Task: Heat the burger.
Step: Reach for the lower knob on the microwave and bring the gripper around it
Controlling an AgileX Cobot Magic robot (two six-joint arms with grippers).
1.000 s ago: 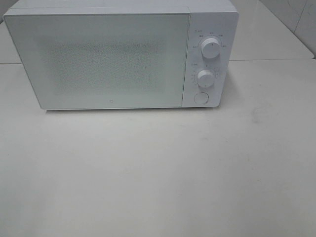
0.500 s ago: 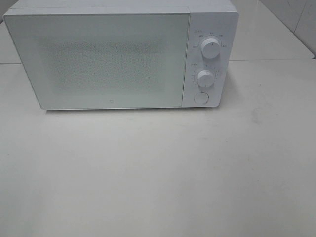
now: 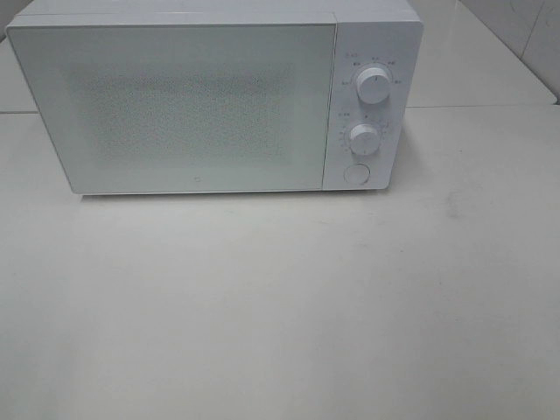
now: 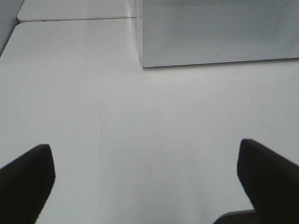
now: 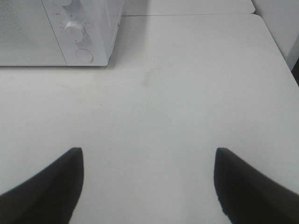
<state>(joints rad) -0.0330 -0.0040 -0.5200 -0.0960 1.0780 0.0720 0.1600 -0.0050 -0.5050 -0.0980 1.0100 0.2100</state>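
Left jaws spread wide apart, gripping nothing, only bare white desk (image 4: 140, 121) between the two dark tips; a thin faint scratch (image 4: 100, 140) on the desk just ahead of them; farther ahead, the door-side front corner of the white microwave (image 4: 210, 32), standing on the desk, well apart from the tips. Right jaws likewise wide apart and empty, over bare desk; a faint grey smudge (image 5: 150, 74) ahead on the surface; beyond it and off to one side, the microwave's control end, with the lower knob (image 5: 74, 29) and the round button (image 5: 84, 55) beneath it, both well apart from the tips. From the high camera: microwave at the far middle of the desk, front turned to the camera; door (image 3: 184, 105) shut, pale and speckled with a fine dot screen, taking up most of the front; control strip to the right of the door, upper knob (image 3: 374, 87) above lower knob, round button lowest; a seam (image 3: 481, 107) in the desk running out from behind the microwave's right side; burger hidden from every view; cannot tell through the dotted door whether inside the microwave.
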